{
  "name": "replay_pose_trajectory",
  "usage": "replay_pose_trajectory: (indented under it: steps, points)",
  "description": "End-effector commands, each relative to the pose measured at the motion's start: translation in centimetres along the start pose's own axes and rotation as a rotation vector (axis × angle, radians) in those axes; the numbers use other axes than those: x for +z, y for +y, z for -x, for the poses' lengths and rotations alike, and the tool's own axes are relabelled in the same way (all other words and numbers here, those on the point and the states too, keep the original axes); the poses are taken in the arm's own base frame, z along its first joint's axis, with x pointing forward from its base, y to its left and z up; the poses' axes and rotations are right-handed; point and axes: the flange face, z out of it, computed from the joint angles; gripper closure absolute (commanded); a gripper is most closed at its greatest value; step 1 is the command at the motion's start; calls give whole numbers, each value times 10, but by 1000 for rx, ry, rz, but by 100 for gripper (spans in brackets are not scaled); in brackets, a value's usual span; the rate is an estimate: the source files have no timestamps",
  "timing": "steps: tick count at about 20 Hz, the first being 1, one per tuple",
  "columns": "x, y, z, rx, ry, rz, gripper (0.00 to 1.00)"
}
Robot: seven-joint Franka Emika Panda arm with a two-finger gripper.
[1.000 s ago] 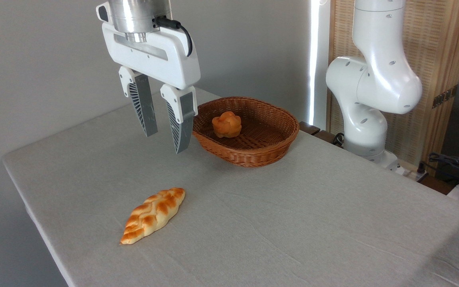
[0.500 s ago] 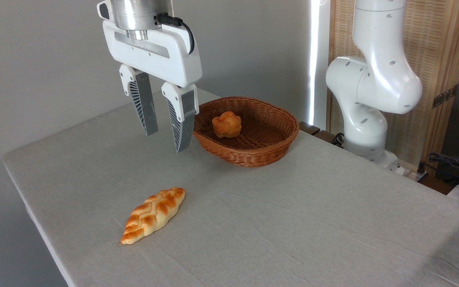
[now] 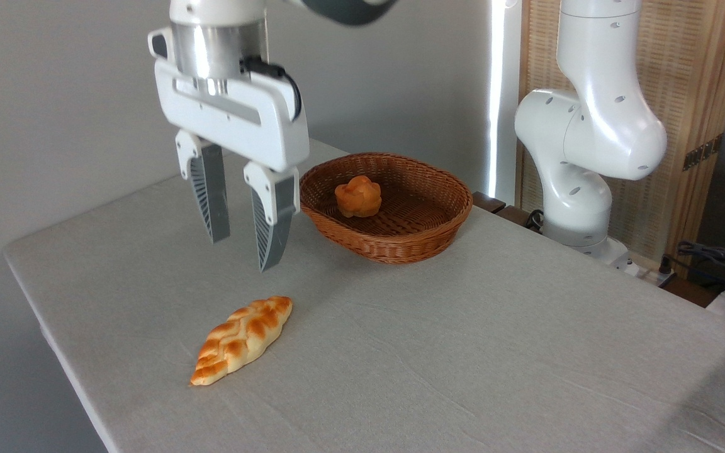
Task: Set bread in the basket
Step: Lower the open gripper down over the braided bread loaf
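A: The camera shows the bread (image 3: 241, 340) nearest to us. It is a long twisty loaf, and it lies flat on the gray table (image 3: 463, 365), well in front of the basket (image 3: 385, 206) and off to its left.

B: Is anything holding it?

A: No. The gripper (image 3: 245, 248) hangs in the air above the table, between the bread and the basket. Its two gray fingers (image 3: 210, 198) point down with a gap between them. It is spread apart and holds nothing.

B: What about the basket?

A: The basket sits farther back on the table. A small round bun (image 3: 358, 195) is inside it. That is not the loaf we want. Behind the basket and to its right stands the big white arm base (image 3: 583, 170).

B: So which step is this?

A: I think it is the reaching step. The bread is not picked up yet.

B: What comes next?

A: I guess the gripper needs to go forward and down until its fingers sit on both sides of the loaf. The loaf lies slanted, so the fingers may need to turn to pinch across its thin middle. Then squeeze, lift, and carry it to the basket.
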Motion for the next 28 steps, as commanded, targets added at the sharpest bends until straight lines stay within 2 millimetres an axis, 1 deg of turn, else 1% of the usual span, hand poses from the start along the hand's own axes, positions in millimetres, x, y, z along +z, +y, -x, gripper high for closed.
replay_pose_trajectory:
  steps: [1, 2, 3, 4, 5, 7, 9, 11, 16, 18, 19, 21, 25, 26, 27, 28]
  points:
    - [34, 23, 12, -140, 34, 4, 0]
    - [48, 26, 15, -145, 17, 11, 0]
    - [63, 37, 17, -131, -8, 25, 0]
    - [76, 41, 21, -128, -22, 31, 0]
    - [85, 43, 22, -128, -18, 30, 0]
    - [104, 64, 17, -127, -15, 33, 0]
    - [117, 74, 14, -157, 20, 19, 0]
    - [121, 79, 13, -152, 33, 15, 0]
    - [133, 79, 14, -134, 20, 9, 0]
    - [142, 76, 11, -137, 41, 2, 0]
    - [150, 77, 11, -134, 39, 2, 0]
    - [153, 76, 9, -134, 63, -8, 0]
    - [170, 76, 8, -126, 81, -18, 1]
    - [172, 75, 7, -114, 80, -30, 14]
    - [173, 79, 5, -95, 79, -38, 33]
    - [176, 84, 3, -81, 72, -37, 45]
